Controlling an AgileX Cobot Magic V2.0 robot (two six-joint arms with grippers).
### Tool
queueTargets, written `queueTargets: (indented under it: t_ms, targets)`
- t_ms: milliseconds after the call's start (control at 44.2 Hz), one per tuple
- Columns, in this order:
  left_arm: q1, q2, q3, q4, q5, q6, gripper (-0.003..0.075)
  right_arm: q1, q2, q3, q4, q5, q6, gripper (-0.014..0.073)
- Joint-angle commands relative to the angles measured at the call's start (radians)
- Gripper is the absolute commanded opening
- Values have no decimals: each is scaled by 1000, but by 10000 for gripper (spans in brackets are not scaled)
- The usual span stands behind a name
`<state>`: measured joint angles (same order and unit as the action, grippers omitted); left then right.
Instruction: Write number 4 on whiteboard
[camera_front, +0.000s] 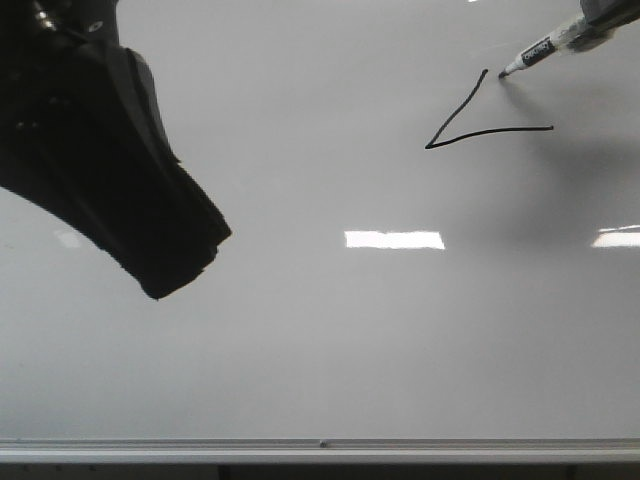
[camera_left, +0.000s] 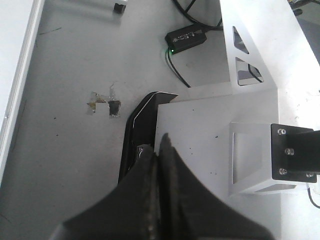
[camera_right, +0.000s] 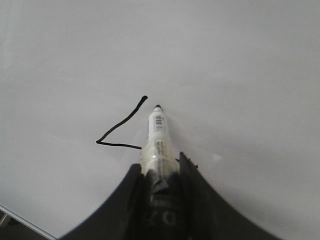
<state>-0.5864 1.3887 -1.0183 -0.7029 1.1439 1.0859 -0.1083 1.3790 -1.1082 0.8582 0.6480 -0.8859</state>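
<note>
The whiteboard (camera_front: 300, 350) fills the front view, with its silver frame edge along the near side. On it, at the far right, are two black strokes of the number 4 (camera_front: 500, 130): a slanted left stroke and a crossbar meeting at a corner. No vertical stroke shows. My right gripper (camera_right: 159, 167) is shut on a marker (camera_right: 157, 132), whose tip (camera_front: 503, 72) is just right of the slanted stroke's top end. The strokes also show in the right wrist view (camera_right: 121, 122). My left gripper (camera_left: 157, 147) is shut and empty, and looms dark at the left in the front view (camera_front: 170, 250).
Bright rectangular light reflections (camera_front: 394, 239) lie on the board. The left wrist view shows a grey surface beside the board, a white metal bracket (camera_left: 260, 60), a small black box with a green light (camera_left: 187, 37) and cables.
</note>
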Motion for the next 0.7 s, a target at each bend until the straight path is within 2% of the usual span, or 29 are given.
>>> queueTargets:
  t_ms: [0, 181, 339, 678]
  targets:
    - [-3, -31, -31, -56, -1, -7, -20, -1, -23, -35, 32, -41, -1, -62]
    - [-3, -31, -31, -56, -1, -7, -20, -1, -23, -26, 25, -35, 3, -62]
    - [-3, -31, -31, -56, -1, -7, -20, -1, -23, 5, -33, -25, 48, -62]
    - [-3, -31, -31, -56, -1, -7, -20, -1, -23, 143, -47, -22, 48, -62]
